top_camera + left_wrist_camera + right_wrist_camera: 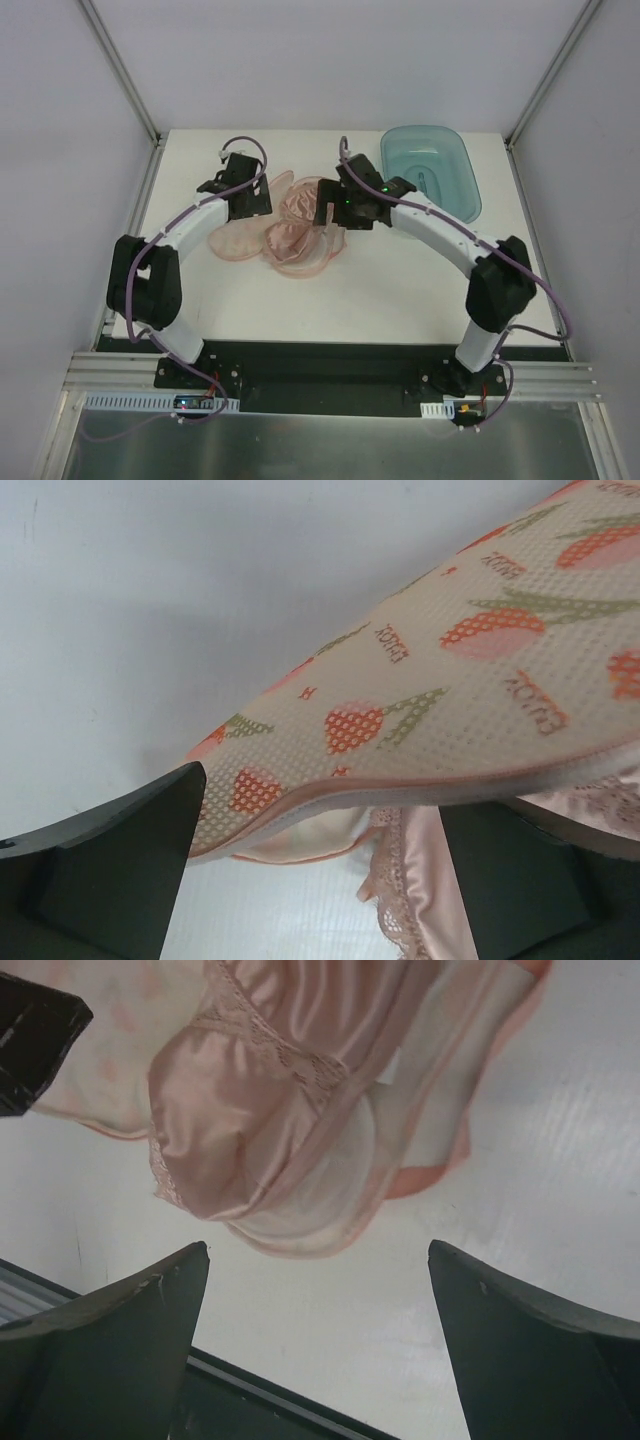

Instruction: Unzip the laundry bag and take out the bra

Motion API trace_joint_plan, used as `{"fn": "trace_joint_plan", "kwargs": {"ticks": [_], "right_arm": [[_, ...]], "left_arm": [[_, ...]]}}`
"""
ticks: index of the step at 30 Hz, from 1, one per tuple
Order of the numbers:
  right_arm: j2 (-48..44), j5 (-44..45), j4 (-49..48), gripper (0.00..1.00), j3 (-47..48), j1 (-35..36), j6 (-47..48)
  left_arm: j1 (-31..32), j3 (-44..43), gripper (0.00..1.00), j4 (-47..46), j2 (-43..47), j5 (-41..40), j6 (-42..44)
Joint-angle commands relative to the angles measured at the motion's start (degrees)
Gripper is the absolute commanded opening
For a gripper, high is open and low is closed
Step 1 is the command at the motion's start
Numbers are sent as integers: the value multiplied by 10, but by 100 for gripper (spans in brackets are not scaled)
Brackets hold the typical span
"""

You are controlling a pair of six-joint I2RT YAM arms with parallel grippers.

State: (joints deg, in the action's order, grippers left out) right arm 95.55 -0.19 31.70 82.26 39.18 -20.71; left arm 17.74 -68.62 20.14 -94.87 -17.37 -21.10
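Note:
The laundry bag [236, 241] lies opened on the white table with its peach mesh lobes spread. In the left wrist view its tulip-printed flap [450, 660] with pink edging stretches across my left fingertips. The bra [299, 199], dusty pink satin with lace, lies on the opened bag between the grippers; it shows under the flap [425, 880] and in the right wrist view [250, 1110]. My left gripper [247, 197] [320, 810] is open at the bag's far left edge. My right gripper [334, 208] [318, 1250] is open and empty, just off the bra's edge.
A translucent teal basin [432, 170] stands at the back right of the table. White enclosure walls close in the left, right and back. A black strip [300, 1410] marks the table's near edge. My left gripper's dark body [30, 1040] shows in the right wrist view.

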Motion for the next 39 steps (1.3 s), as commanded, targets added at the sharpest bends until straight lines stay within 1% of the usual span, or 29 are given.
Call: {"fn": "trace_joint_plan", "kwargs": {"ticks": [1, 2, 3, 4, 6, 7, 8, 12, 13, 14, 15, 17, 18, 19, 20, 21, 24, 25, 26, 27, 28, 29, 30, 35, 36, 39], "right_arm": [[79, 19, -7, 94, 89, 23, -18], [94, 18, -8, 93, 108, 26, -21], [117, 18, -5, 93, 115, 26, -23], [128, 13, -7, 91, 120, 26, -26], [154, 15, -9, 90, 131, 27, -30], [161, 14, -12, 89, 134, 27, -33], [167, 14, -15, 88, 136, 27, -35], [206, 10, -21, 82, 155, 29, -39], [221, 10, -21, 78, 164, 30, -38], [228, 9, -22, 76, 171, 32, -39], [235, 9, -23, 70, 176, 33, -38], [251, 8, -23, 66, 190, 34, -39], [256, 8, -23, 59, 193, 35, -38], [259, 8, -22, 55, 197, 34, -38], [265, 9, -23, 53, 199, 35, -38], [267, 10, -23, 49, 200, 34, -38], [276, 8, -24, 48, 205, 34, -38], [279, 7, -25, 45, 207, 34, -38], [282, 7, -24, 40, 211, 34, -38], [285, 7, -25, 30, 212, 34, -38], [285, -13, -25, 22, 214, 34, -36], [283, -13, -25, 15, 213, 34, -36], [277, -11, -25, 1, 212, 34, -35], [233, -2, -23, 1, 201, 34, -21], [224, 17, -23, 1, 194, 35, -20], [169, 31, -23, 1, 179, 35, -5]], "left_arm": [[4, -3, 99, 14, 96, 30, -21], [5, 0, 99, 17, 113, 23, -21], [4, 2, 99, 22, 130, 16, -22], [4, 8, 99, 24, 164, 10, -24], [4, 15, 99, 34, 198, -6, -21], [4, 19, 99, 38, 229, -14, -22], [3, 21, 99, 42, 243, -28, -21], [2, 19, 99, 50, 285, -29, -10], [2, 19, 99, 50, 293, -28, -7], [2, 20, 99, 52, 296, -28, -6], [2, 21, 99, 53, 297, -24, -6], [2, 25, 99, 56, 297, -18, -6], [2, 29, 99, 58, 297, -14, -7], [2, 31, 99, 60, 298, -10, -7], [2, 32, 99, 60, 299, -8, -8], [3, 37, 99, 60, 300, -7, -8], [2, 41, 99, 60, 305, -5, -7], [2, 41, 99, 60, 307, -3, -7], [2, 42, 99, 60, 307, -1, -7], [2, 44, 99, 60, 306, 0, -7], [2, 45, 99, 60, 308, 2, -7], [2, 45, 99, 60, 306, 7, -7], [2, 46, 99, 60, 306, 9, -7], [2, 47, 99, 60, 304, 15, -9], [2, 48, 99, 60, 304, 15, -9], [2, 48, 99, 60, 304, 12, -9]]}}
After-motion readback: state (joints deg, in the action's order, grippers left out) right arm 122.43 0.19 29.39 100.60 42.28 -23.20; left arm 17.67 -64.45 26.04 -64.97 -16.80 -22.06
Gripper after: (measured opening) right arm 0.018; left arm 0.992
